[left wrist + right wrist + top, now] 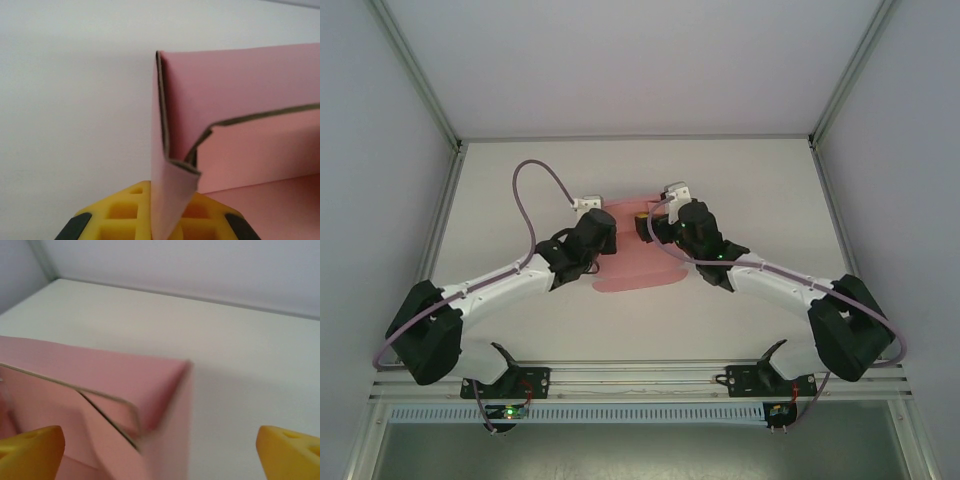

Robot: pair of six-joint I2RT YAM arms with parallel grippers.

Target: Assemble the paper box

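My left pincer [608, 228] and right pincer [645, 225] at the pink paper box [632, 268].
They face each other, near together, over its far part; the card spreads from beneath them back toward me, held up off the white table [750, 190].

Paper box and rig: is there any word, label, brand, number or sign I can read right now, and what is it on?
No readable text anywhere.
Paper box: plain pink card, no print on the faces shown.
Yellow fingers: no marking.
Small boards at the bottom of the top view: any print is too small to read.
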